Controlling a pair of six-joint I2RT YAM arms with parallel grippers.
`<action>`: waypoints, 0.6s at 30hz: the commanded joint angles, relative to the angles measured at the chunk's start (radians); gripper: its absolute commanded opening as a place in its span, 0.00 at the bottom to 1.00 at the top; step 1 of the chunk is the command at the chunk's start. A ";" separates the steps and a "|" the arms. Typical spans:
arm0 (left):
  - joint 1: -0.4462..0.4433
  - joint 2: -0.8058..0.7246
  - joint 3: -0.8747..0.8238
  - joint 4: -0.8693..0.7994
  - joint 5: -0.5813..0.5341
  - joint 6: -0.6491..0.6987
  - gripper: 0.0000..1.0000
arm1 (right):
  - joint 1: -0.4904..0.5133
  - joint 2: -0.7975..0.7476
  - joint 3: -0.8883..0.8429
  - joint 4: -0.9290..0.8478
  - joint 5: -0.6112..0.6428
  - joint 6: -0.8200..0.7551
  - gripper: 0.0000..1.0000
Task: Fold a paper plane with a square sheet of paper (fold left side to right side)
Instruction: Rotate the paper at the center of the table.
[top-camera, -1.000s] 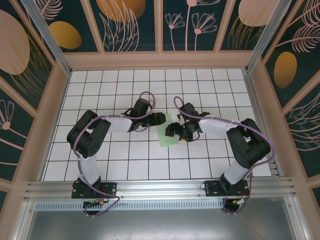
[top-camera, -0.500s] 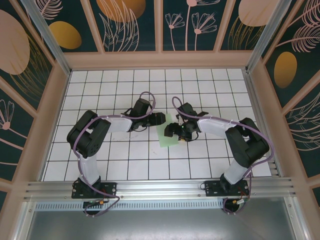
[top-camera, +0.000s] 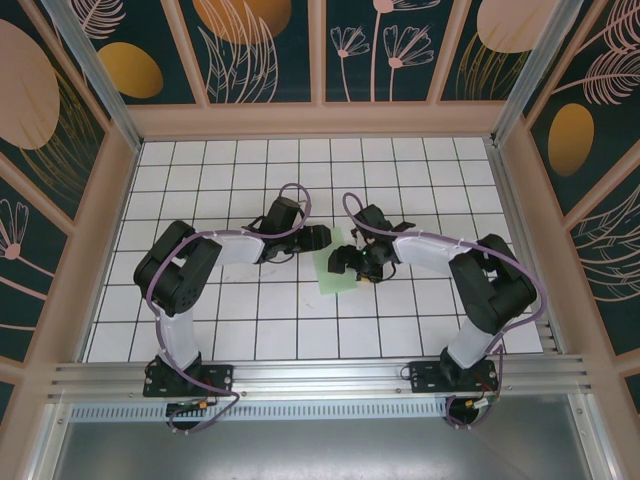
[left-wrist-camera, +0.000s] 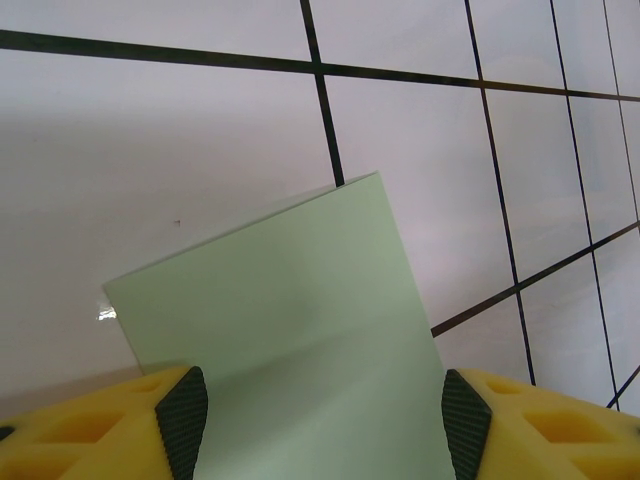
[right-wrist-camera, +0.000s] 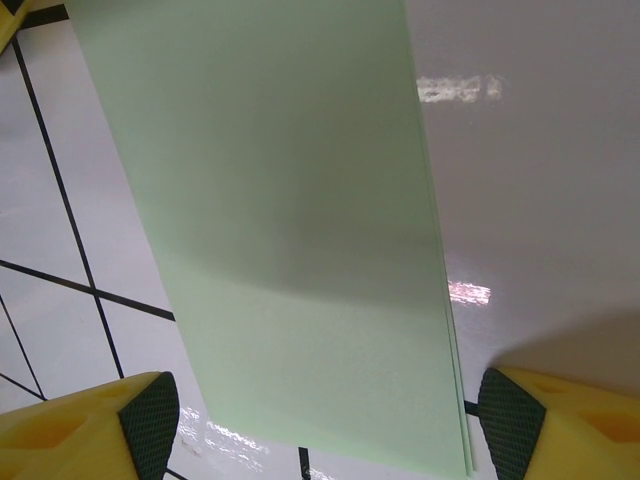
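- Nearest to me, the aluminium rail (top-camera: 320, 372) carries the two arm bases at the near edge of the table (top-camera: 250, 330), which is white with a black grid.
- From the bases both arms bend inward, and their wrists meet near the middle of the table.
- The sheet of paper (top-camera: 337, 281) lies flat there, a little right of centre. It is pale green and looks narrower than a square. In the right wrist view (right-wrist-camera: 290, 220) I see layered edges along its right side, so it is folded over.
- The right gripper (top-camera: 343, 262) is low over the sheet, above its middle. In its own camera (right-wrist-camera: 330, 420) the yellow fingers stand wide apart and the sheet runs between the dark pads (right-wrist-camera: 150, 425). The jaws are open and hold nothing.
- The left gripper (top-camera: 320, 237) is just beside the far left corner of the sheet. Its camera (left-wrist-camera: 324, 425) shows the fingers spread, with one corner of the sheet (left-wrist-camera: 300, 330) between them. Whether the pads (left-wrist-camera: 182, 420) touch the edges, I cannot tell.
- Farthest is the back wall (top-camera: 320, 50), dark panels with painted flowers in a wooden frame.
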 joint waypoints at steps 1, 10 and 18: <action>0.005 0.006 -0.026 -0.063 -0.034 0.008 0.67 | 0.021 0.038 0.028 0.006 -0.016 0.017 0.82; 0.004 0.006 -0.028 -0.057 -0.032 0.007 0.67 | 0.026 0.042 0.046 0.012 -0.032 0.023 0.82; 0.005 0.006 -0.032 -0.055 -0.032 0.006 0.67 | 0.025 0.035 0.057 0.021 -0.047 0.025 0.82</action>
